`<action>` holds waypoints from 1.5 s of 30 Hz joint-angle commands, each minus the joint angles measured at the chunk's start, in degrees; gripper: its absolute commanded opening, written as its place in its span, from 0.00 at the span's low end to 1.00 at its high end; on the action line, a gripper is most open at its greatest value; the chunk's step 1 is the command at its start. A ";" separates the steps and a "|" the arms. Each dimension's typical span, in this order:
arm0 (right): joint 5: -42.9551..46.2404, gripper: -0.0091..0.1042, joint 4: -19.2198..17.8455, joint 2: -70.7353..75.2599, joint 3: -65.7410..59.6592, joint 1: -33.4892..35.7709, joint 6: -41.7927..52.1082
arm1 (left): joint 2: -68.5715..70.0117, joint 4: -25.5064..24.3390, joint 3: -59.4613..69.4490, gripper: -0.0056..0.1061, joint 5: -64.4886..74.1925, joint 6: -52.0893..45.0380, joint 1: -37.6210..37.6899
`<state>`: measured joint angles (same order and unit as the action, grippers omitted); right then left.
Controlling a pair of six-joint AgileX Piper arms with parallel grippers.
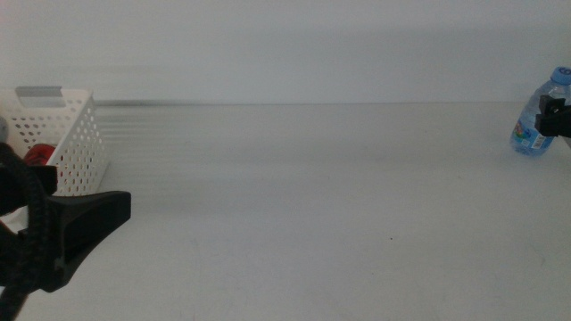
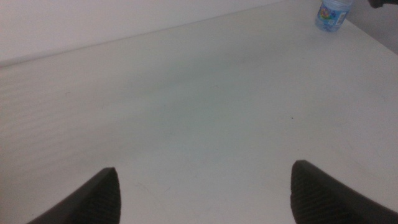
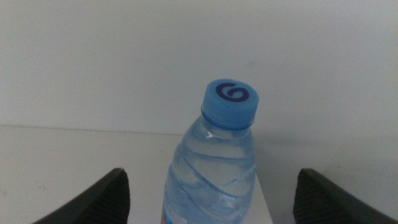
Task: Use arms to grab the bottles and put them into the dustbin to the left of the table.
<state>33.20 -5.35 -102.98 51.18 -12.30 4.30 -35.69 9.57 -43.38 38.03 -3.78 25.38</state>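
White tabletop [image 1: 321, 232], plain and flat, ran back to a pale wall; streaked blur crossed the middle view near the far edge.

Item: dustbin [image 1: 76, 147], white perforated basket with a solid rim, stood at the far left corner of the worktop. A red object [image 1: 37, 155] showed inside it, partly hidden by the wall of the basket; what else lay within could not be told.

Item: water bottle [image 3: 214, 168], clear with a blue cap, stood upright at the far right edge of the worktop, well apart from the dustbin.

Item: left gripper [image 2: 205, 193], near the left edge of the worktop just in front of the dustbin, with a black cable over its arm. Jaws stood wide apart and held nothing; bare tabletop lay between them.

Item: right gripper [image 3: 211, 196], at the far right edge, level with the bottle. Jaws were spread wide, one on either side of the bottle, neither touching it.
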 commanded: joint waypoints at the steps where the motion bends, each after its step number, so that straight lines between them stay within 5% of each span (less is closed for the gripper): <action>1: 4.83 0.83 -1.08 0.85 3.15 -0.45 -1.09 | -0.34 0.85 -1.47 0.86 -4.31 0.79 0.15; 24: 6.38 0.80 -0.92 -16.13 16.48 -0.45 -1.88 | -0.34 0.85 -1.47 0.86 -4.31 0.79 0.15; 31: 9.20 0.57 -0.91 -18.55 17.34 -0.45 -2.11 | -0.34 0.85 -1.47 0.86 -4.31 0.79 0.15; 37: 11.08 0.08 -1.08 -18.04 17.17 -0.14 -6.23 | -0.34 0.85 -1.47 0.86 -4.31 0.79 0.15; 41: 6.99 0.08 -4.16 -14.24 15.52 2.83 -9.94 | -0.34 0.85 -1.47 0.86 -4.31 0.79 0.15; 45: 0.45 0.08 -11.84 -8.33 14.88 8.63 -13.08 | -0.34 0.85 -1.47 0.86 -4.31 0.79 0.15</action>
<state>28.92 -12.79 -118.36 64.47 -6.12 -7.31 -35.69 9.57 -43.38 37.98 -3.78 25.38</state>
